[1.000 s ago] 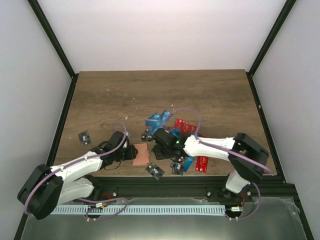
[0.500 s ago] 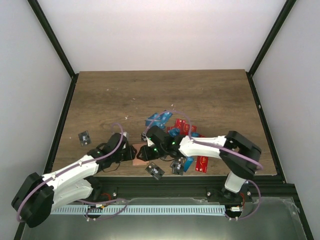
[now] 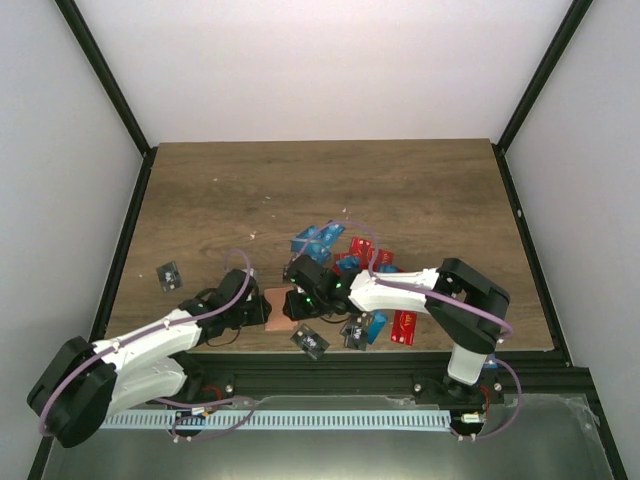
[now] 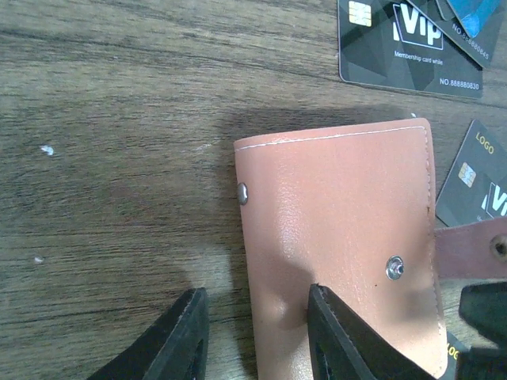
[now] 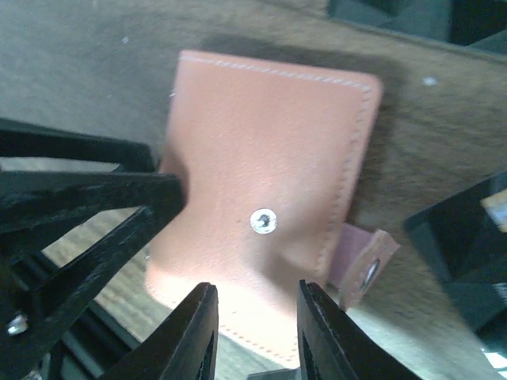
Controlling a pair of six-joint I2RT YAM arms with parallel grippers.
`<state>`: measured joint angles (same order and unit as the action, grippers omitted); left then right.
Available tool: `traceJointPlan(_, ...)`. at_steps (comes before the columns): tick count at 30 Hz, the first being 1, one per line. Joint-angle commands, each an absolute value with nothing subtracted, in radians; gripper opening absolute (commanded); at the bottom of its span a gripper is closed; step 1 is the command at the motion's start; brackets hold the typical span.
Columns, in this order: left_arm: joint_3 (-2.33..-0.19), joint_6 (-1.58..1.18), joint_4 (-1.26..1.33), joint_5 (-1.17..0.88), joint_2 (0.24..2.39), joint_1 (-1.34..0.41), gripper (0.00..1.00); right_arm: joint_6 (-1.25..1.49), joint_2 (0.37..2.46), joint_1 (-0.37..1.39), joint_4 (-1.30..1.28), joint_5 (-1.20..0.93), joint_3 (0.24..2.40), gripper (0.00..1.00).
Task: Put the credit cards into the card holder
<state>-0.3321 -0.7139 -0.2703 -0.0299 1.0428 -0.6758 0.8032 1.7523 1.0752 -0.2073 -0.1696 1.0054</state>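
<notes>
While the holder (image 3: 279, 308) lies flat on the table (image 3: 400, 180), close to the near edge, both claws crowd in on it. The left claw (image 4: 257, 293) stands part open, one finger (image 4: 339, 342) resting on the leather and the other on bare wood just beside the holder's edge, gripping nothing. The right claw (image 5: 256, 286), also part open, hangs over the holder's edge by the strap (image 5: 360, 269), empty too. Most cards (image 3: 345, 258) lie scattered right of the holder, but one lies well to its left.
</notes>
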Motion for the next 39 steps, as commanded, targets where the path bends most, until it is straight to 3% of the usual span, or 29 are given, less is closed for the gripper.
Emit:
traceJointPlan(1,-0.323,-0.709,-0.246,-0.013,1.05,-0.681,0.36,0.808,1.722,1.051,-0.262,-0.087,1.008,0.3)
traceJointPlan(24,-0.301,-0.717,-0.238,0.002,1.054,-0.681,0.32,0.83,1.763,0.995,-0.005,-0.373,0.889,0.32)
traceJointPlan(39,-0.305,-0.717,-0.238,0.006,1.065,-0.681,0.31,0.842,1.777,0.989,-0.079,-0.322,0.901,0.34)
